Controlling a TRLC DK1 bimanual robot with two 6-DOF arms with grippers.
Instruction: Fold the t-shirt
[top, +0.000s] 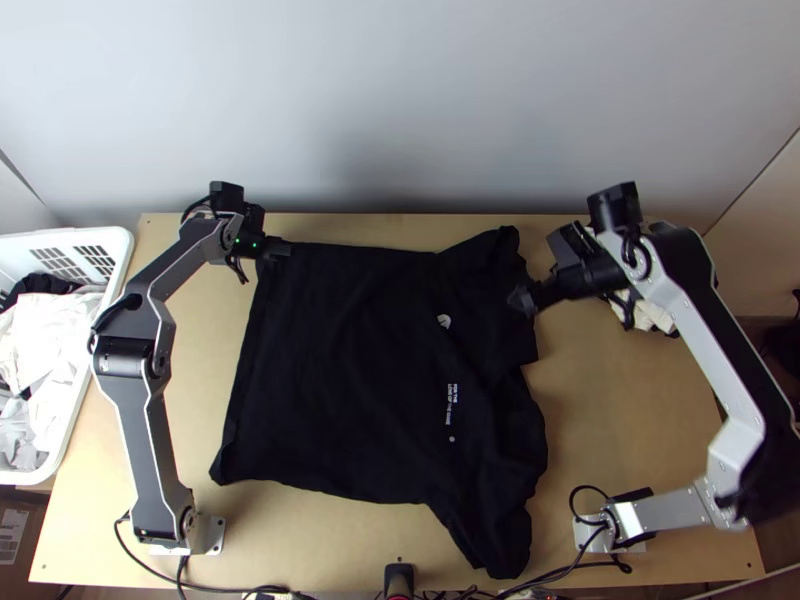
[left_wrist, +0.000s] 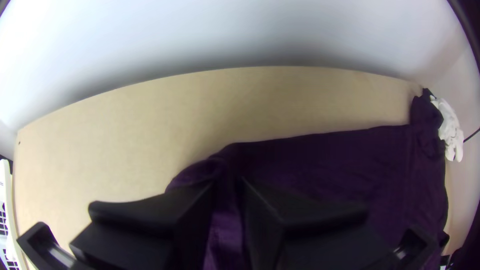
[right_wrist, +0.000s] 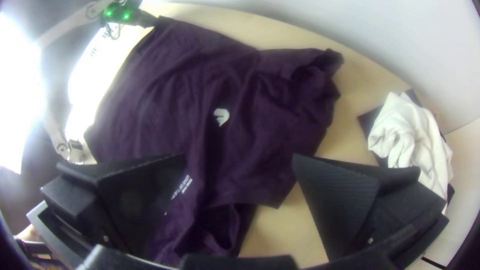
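Light wooden table (top: 600, 420) lies under the shirt (top: 340, 370), with a pale wall (top: 400, 110) beyond the shirt's far edge. You have the shirt mostly spread, smoother on its left, rumpled and partly folded over itself on its right, with a bunched strip reaching toward you from its near right side. Your left gripper (top: 278, 250) is at the shirt's far left corner; its jaws stand slightly apart, and you can see dark cloth in the narrow gap between them. Your right gripper (top: 522, 300) is over the shirt's right side, jaws spread wide; from its wrist you look down on the shirt between and beyond them, the white mark (right_wrist: 221, 116) lying past the tips. Some of the corner under your left gripper is hidden, and the layers in the shirt's rumpled right side are hard to tell apart. To the shirt's left, the basket (top: 118, 245) of white and dark cloth is cut off by the top view's edge. To the shirt's right, your right arm covers much of the crumpled white cloth (right_wrist: 405, 132) in the top view, and that arm looks blurred there.
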